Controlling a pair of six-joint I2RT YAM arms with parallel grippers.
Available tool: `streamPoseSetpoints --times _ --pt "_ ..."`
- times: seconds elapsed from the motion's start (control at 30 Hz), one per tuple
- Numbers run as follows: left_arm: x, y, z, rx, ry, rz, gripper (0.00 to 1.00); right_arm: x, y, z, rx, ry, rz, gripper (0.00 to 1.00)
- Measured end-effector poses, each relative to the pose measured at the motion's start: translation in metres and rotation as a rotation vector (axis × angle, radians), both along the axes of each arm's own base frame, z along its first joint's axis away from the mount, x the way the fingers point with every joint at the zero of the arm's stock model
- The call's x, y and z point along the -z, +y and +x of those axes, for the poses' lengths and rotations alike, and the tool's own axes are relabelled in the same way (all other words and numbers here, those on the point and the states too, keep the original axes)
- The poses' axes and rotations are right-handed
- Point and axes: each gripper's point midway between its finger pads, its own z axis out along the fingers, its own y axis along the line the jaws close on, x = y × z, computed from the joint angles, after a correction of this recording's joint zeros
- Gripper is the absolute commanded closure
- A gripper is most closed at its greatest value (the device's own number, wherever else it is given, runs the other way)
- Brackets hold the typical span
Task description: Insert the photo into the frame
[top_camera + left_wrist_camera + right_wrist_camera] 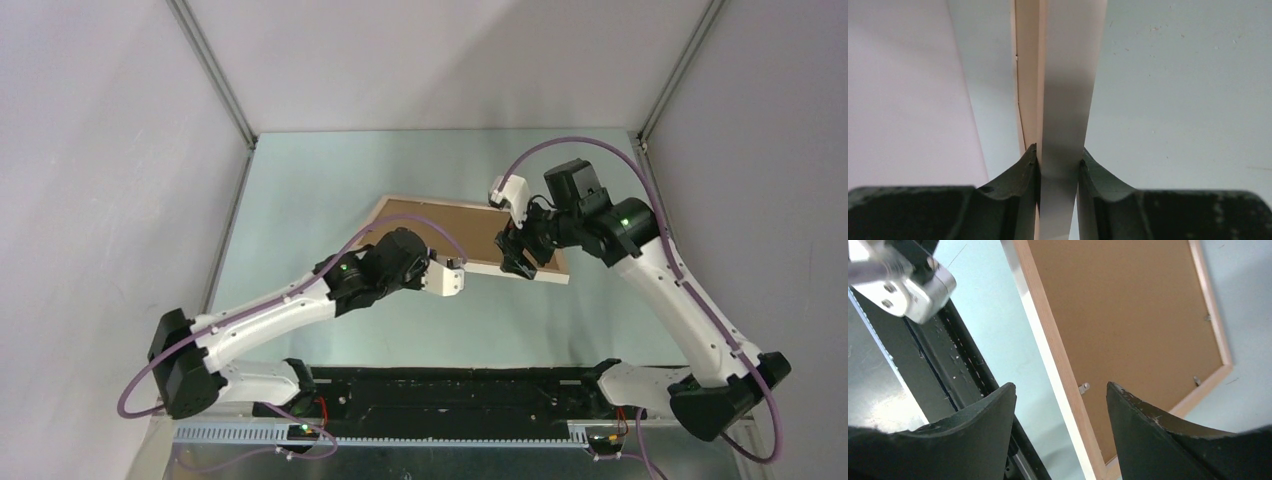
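Above the table [320, 190], midway out, the frame [500, 271] is held back-side up, brown backing board [470, 230] uppermost. Your left gripper [1058, 155] pinches its near-left rail, jaws narrowly parted; your right gripper [1060, 390] hangs above its right end, jaws wide, holding nothing.

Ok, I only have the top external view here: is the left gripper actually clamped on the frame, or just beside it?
Observer: Clamped. The left wrist view shows the left gripper shut on the frame rail, one jaw on each side.
Operator: And the right one?
Observer: The right gripper is open, with the rail showing in the gap between its jaws.
Operator: Anything holding the back in?
Observer: Small metal tabs sit at the rail's inner edge, on the brown backing board.
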Motion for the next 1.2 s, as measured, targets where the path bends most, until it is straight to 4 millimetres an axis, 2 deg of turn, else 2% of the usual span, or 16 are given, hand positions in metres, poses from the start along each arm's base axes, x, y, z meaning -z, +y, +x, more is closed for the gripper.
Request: streamPoseSetpoints --times 0.2,0.5,0.77,0.97,1.2 --pt "-0.025 0.01 -0.013 0.001 0.018 -0.04 1.0 -0.013 0.001 -0.013 -0.043 -0.088 -0.02 0.28" --pt "-0.05 0.019 -0.024 -0.004 0.058 -0.06 1.0 -0.01 0.01 -0.031 -0.164 -0.172 -0.117 0.27" --pt "-0.066 0.02 -0.028 0.006 0.083 -0.086 1.0 -0.011 0.015 -0.02 -0.188 -0.278 -0.22 0.27" --pt "-0.067 0.02 -0.029 0.009 0.103 -0.099 1.0 -0.016 0.013 -0.005 -0.16 -0.353 -0.258 0.28" --pt "-0.068 0.02 -0.027 0.01 0.122 -0.12 1.0 -0.021 0.016 -0.001 -0.163 -0.389 -0.257 0.29"
